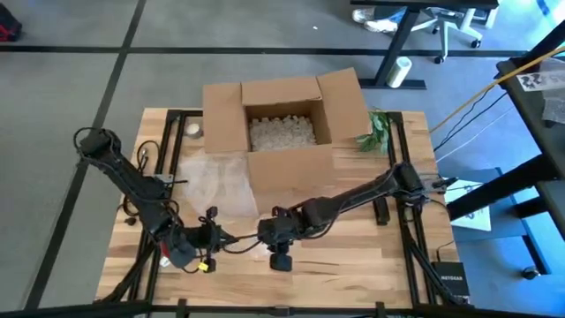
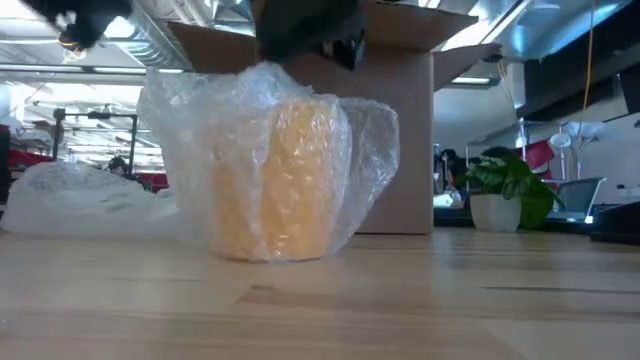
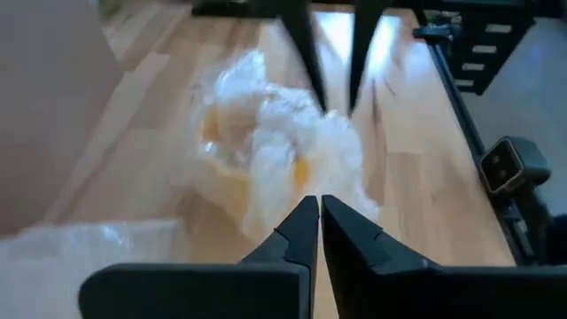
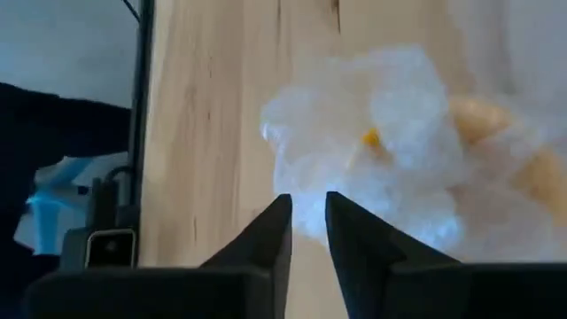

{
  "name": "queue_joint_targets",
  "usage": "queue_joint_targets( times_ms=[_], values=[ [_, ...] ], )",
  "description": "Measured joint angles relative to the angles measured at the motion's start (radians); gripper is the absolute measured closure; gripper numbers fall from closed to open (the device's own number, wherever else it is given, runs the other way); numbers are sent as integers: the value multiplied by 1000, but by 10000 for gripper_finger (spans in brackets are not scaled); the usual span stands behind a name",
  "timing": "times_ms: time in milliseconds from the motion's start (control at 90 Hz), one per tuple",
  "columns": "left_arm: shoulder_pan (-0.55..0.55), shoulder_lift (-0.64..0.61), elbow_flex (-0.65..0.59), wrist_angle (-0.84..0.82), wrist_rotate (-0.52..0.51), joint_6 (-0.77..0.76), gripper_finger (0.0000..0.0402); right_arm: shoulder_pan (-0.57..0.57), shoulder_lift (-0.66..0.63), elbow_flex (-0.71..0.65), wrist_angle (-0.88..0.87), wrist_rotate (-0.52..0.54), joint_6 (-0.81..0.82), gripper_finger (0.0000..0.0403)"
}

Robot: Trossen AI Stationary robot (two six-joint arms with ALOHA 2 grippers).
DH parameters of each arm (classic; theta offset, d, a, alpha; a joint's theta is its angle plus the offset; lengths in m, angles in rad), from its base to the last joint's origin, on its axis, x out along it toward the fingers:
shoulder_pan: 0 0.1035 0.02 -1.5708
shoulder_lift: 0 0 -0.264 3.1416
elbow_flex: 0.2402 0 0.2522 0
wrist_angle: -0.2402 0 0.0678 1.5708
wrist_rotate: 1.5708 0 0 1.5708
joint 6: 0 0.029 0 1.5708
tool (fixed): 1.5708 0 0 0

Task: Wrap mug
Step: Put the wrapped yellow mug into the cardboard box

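A yellow mug (image 2: 290, 175) stands upright on the wooden table, loosely bundled in clear bubble wrap (image 2: 200, 130). Its base rests on the boards in front of the cardboard box. My right gripper (image 4: 307, 206) is at the top of the bundle, coming from the table's right, and is slightly open. My left gripper (image 3: 317, 208) is shut and hovers just left of the bundle with nothing between its fingers. In the low view it appears as a dark blur (image 2: 80, 20) up and to the left of the wrap. My right gripper is just above the bubble wrap at the bundle's upper edge (image 4: 297, 182), with a gap between its two fingertips (image 3: 330, 97). It comes slanting down from the table's right. The wrap stays slack around the mug, which stands on the table.
An open cardboard box (image 1: 282, 106) filled with packing peanuts stands right behind the mug. A loose sheet of bubble wrap (image 1: 212, 181) lies to the box's left. A small potted plant (image 1: 375, 132) stands at the box's right. Bare boards lie toward the near edge.
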Motion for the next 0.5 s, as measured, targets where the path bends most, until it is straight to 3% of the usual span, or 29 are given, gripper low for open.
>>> queue_joint_targets(
  times_ms=[267,500],
  values=[
    [18,-117,-252,198,5,-76,402,0,0,81,-112,67,-41,340],
    [57,-171,-371,310,65,-87,402,6,25,82,-141,55,-42,340]
  ],
)
